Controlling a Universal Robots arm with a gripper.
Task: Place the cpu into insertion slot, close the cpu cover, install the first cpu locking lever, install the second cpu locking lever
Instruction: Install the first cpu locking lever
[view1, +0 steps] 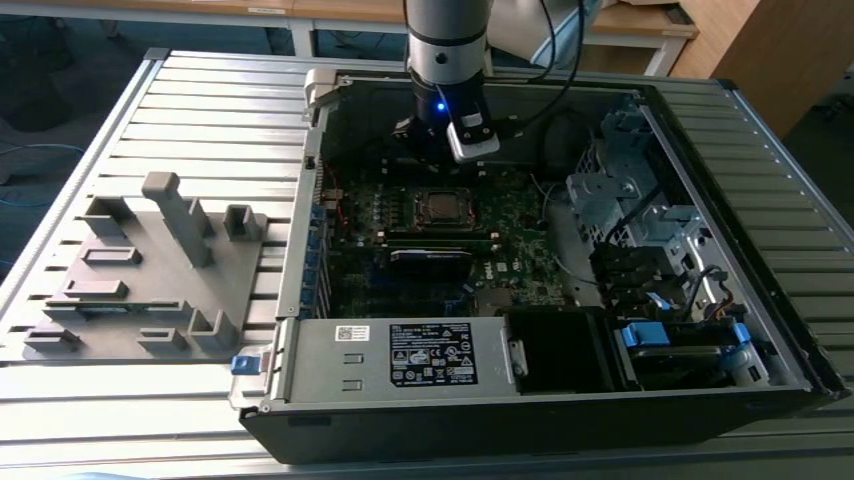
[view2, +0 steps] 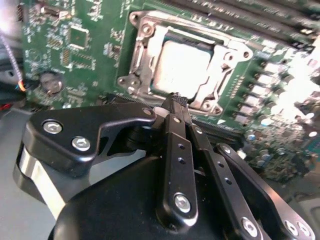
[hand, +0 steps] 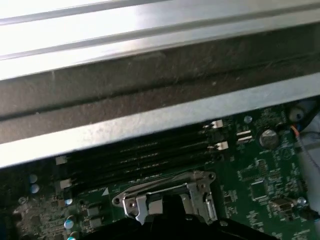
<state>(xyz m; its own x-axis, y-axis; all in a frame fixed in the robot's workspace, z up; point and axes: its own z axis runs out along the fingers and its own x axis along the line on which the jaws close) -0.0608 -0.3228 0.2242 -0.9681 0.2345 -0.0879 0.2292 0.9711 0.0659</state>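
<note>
Two gripper (view2: 175, 102) fingers are pressed together, empty, just beside the cpu cover (view2: 148, 50), which lies flat over the cpu (view2: 182, 67) near the frame's upper centre.

The exterior view is evenly lit from above, fairly sharp, with the case (view1: 561, 250) interior darker than the pale table (view1: 200, 110) around it. A blue light glows on the arm (view1: 442, 100). In the second wrist view glare washes out the board (view2: 295, 75) at one edge and whitens the cpu (view2: 182, 67) top — the gripper (view2: 176, 102) nearby is slightly soft. The first wrist view is blurred throughout; the case wall (hand: 150, 30) burns bright white, while the memory slots (hand: 140, 155) sit in shadow.
</note>
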